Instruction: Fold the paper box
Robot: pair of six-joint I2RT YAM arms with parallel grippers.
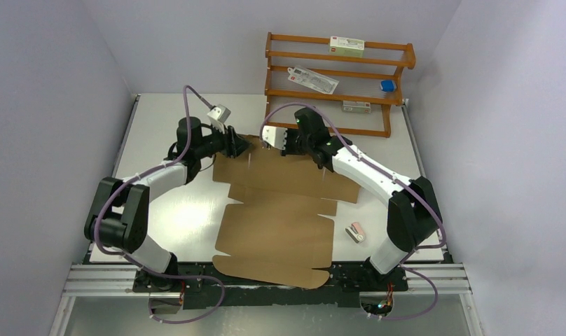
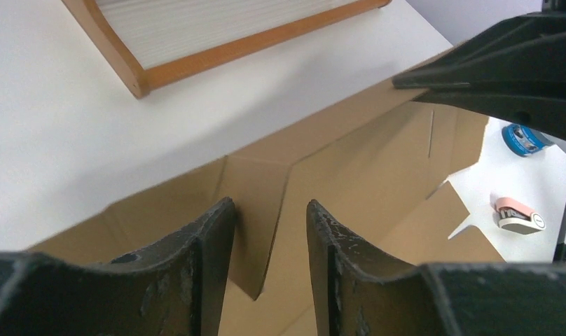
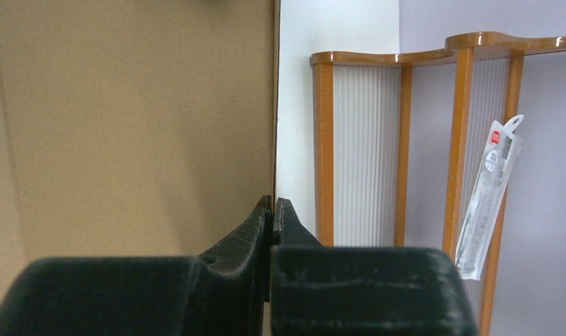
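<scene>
Paper box (image 1: 280,217) edge in right tool (image 3: 273,207)

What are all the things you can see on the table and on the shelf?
paper box: one, brown, middle of the table, far flap lifted
table: one, white, under everything
wooden rack: one, orange-brown, far right of the table
carton: one, white and green, top shelf
packet: one, clear with white and red, middle shelf
small blue thing: one, blue, right end of the rack
small box: one, white, lower shelf
small pink thing: one, pink and white, on the table by the right arm
left claw: one, black, open, at the paper box's far left corner
right claw: one, black, shut on the lifted flap's edge
</scene>
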